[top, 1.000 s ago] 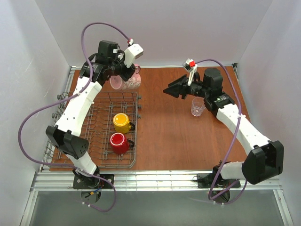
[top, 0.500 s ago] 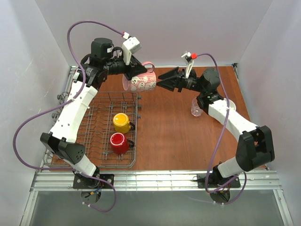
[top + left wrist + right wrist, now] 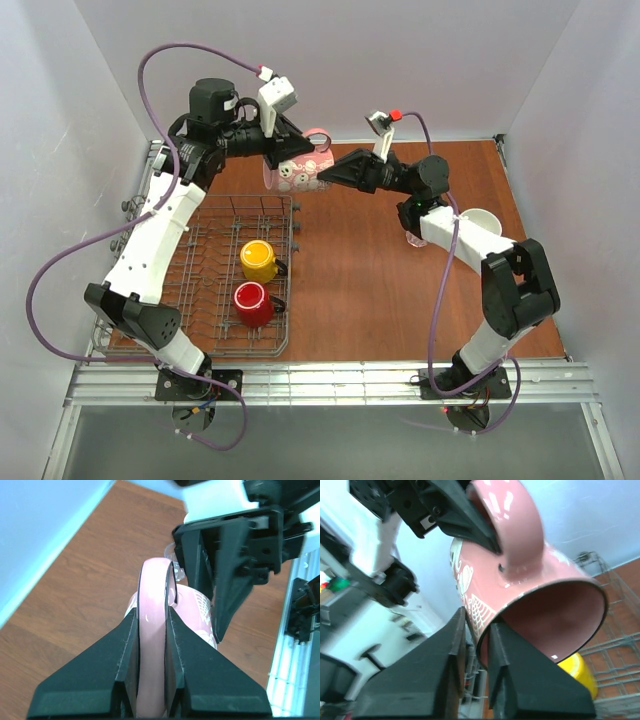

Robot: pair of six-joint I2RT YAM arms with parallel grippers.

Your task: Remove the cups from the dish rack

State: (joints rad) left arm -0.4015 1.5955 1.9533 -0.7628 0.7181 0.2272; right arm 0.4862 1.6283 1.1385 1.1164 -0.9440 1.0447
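Observation:
The pink mug (image 3: pixel 300 172) hangs on its side in the air behind the dish rack (image 3: pixel 205 300), mouth toward the right arm. My left gripper (image 3: pixel 283 155) is shut on its handle (image 3: pixel 152 592). My right gripper (image 3: pixel 326 176) is shut on the mug's rim (image 3: pixel 485 647), one finger inside the mouth and one outside the wall. A yellow mug (image 3: pixel 259 260) and a red mug (image 3: pixel 252 303) lie in the rack. The clear glass tumbler (image 3: pixel 417 236) and a white cup (image 3: pixel 480 222) stand on the table to the right, partly hidden by the right arm.
The rack fills the left side of the brown table (image 3: pixel 360 290). White walls close in the back and both sides. A metal rail (image 3: pixel 330 380) runs along the near edge by the arm bases. Purple cables loop above both arms.
The left arm carried the pink mug rightward off the rack's back edge. The right gripper swung left from above the tumbler and closed on the mug's rim.

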